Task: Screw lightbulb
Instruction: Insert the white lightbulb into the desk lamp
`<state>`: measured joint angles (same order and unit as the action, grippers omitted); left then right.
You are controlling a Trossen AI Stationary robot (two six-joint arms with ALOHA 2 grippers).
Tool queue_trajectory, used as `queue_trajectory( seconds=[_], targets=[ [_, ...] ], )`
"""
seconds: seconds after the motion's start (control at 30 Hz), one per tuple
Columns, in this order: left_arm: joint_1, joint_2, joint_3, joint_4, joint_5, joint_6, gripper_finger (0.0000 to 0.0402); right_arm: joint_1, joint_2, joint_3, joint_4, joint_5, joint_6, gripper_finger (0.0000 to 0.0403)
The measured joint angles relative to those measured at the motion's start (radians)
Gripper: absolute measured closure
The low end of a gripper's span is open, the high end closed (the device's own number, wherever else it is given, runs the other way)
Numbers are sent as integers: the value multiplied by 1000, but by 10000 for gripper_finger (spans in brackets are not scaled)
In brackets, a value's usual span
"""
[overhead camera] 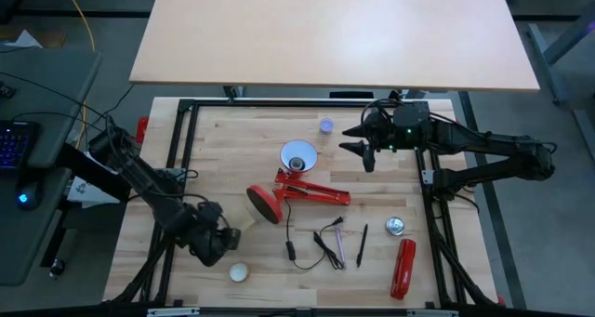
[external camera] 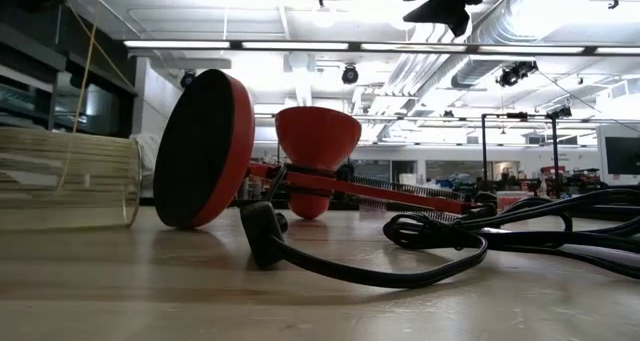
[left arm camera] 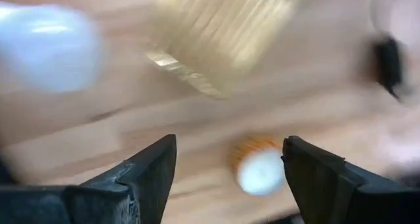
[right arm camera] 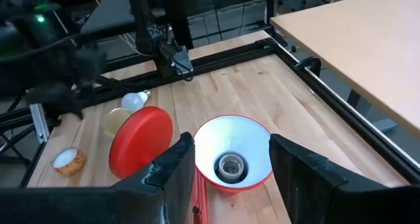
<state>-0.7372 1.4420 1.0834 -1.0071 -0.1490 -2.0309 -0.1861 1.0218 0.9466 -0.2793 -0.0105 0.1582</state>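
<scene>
High view puts my left tool (overhead camera: 216, 240) low over the near-left part of the table (overhead camera: 242, 131), its fingers spread wide with nothing between them. My right tool (overhead camera: 361, 142) hangs at the far right of the table, jaws partly apart and empty, just beyond the lamp shade (overhead camera: 297, 155).

From the right wrist view the lightbulb (right arm camera: 136, 100) lies on the wood past the lamp's round red base (right arm camera: 140, 140), next to a clear yellowish cup (right arm camera: 118, 122) on its side. The bulb sits close to my left arm, between it and the base. In the left wrist view the bulb (left arm camera: 47, 48) shows as a pale blur beside that cup (left arm camera: 216, 33).

A small round thing with a white face and an orange-brown rim (left arm camera: 258, 168) lies on the table between my left fingers (left arm camera: 146, 171) in that view, though I am not touching it; from above it (overhead camera: 240, 272) sits near the front edge.

The lamp lies tipped over mid-table, shade mouth facing up with its socket (right arm camera: 231, 165) bare and white lining around it. Its red arm (overhead camera: 316, 192) runs between shade and base. A black cord (overhead camera: 327, 243) coils on the near side of the lamp, with a dark pen (overhead camera: 362, 245), a small silver round tin (overhead camera: 397, 227) and a red cylinder (overhead camera: 403, 268) farther right. A little purple-capped item (overhead camera: 326, 125) stands near the far edge.
</scene>
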Motion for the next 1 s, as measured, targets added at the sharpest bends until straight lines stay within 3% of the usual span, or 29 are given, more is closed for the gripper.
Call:
queue_trajectory(
  seconds=[0.1,0.23,0.27,0.43,0.57,0.8,1.0],
  targets=[
    [43,33,-1,61,97,217,195,-8,0,0,0,0,1,214],
    [102,62,-2,105,76,378,352,-20,0,0,-1,-36,2,214],
    [120,67,-1,127,56,413,376,-20,0,0,-1,-44,2,214],
    [193,133,-5,421,48,738,399,-25,0,0,-6,-84,-1,214],
    [228,206,9,551,172,834,401,-31,0,0,-31,-134,-1,214],
    [226,272,21,417,286,943,402,-30,-5,0,-39,-136,-8,214],
    [297,199,20,51,120,1101,401,-30,-7,0,-38,-60,-1,214]
  ],
)
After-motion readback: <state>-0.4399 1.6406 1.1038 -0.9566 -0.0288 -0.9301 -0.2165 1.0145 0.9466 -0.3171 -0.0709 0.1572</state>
